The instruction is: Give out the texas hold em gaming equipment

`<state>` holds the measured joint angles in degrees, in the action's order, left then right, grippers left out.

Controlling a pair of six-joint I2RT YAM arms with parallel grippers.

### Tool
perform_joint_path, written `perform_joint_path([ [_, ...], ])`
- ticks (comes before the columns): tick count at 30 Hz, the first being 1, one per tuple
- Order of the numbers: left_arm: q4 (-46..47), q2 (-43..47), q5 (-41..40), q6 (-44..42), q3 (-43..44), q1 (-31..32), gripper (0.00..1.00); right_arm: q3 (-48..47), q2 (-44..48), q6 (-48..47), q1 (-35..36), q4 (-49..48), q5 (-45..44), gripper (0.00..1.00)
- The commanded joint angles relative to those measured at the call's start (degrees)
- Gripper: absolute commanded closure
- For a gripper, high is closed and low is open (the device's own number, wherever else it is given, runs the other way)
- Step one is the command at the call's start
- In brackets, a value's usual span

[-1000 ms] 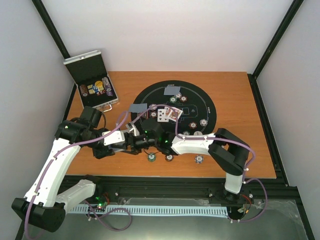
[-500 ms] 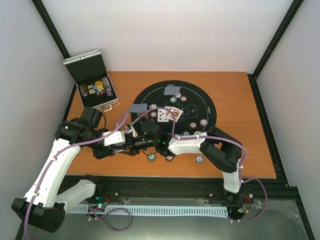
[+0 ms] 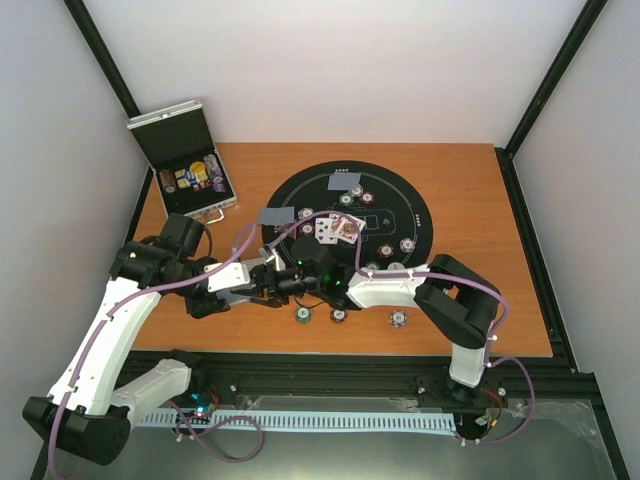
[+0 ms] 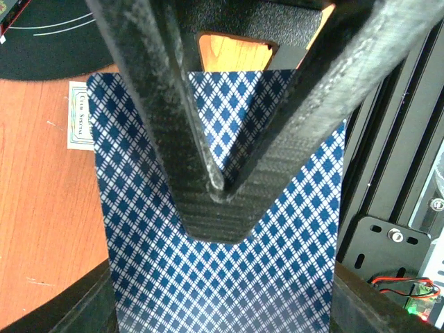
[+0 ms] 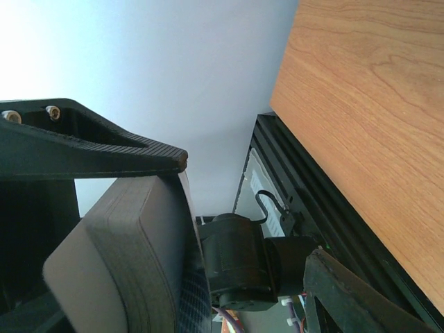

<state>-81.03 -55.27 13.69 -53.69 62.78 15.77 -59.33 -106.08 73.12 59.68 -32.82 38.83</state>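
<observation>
Wooden table [image 3: 470, 200] under white walls, black round mat [image 3: 400, 200] at its middle. Against half a second back: right gripper [image 3: 292, 281] [image 3: 262, 287] a touch further right, away from the left gripper; right elbow back out to the right. Deck [image 4: 222, 277] a thick stack, blue diamond-check back toward the left wrist camera, held off the table near the front edge, left of the mat. Left fingers [image 4: 159, 104] clamped on it, arm bent low and reaching right. Right jaws spread wide, nothing pinched: upper finger just over the stack, lower one well apart. Right forearm stretched leftward along the front edge.
</observation>
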Motion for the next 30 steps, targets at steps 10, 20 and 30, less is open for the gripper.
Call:
perform_joint_path([
  [10,-0.35,1.48,-0.15,-0.44,0.59,-0.13,0.99,0.11,8.01,-5.79,-0.79,9.92,-1.34,0.31],
  [20,-0.57,2.20,-0.60,-0.54,0.25,-0.13,0.99,0.97,9.56,-5.55,-1.59,10.98,-1.60,0.56],
  [30,-0.47,2.07,-0.40,-0.54,0.26,-0.12,0.99,-2.68,4.46,-4.11,-1.32,7.74,1.28,0.40],
])
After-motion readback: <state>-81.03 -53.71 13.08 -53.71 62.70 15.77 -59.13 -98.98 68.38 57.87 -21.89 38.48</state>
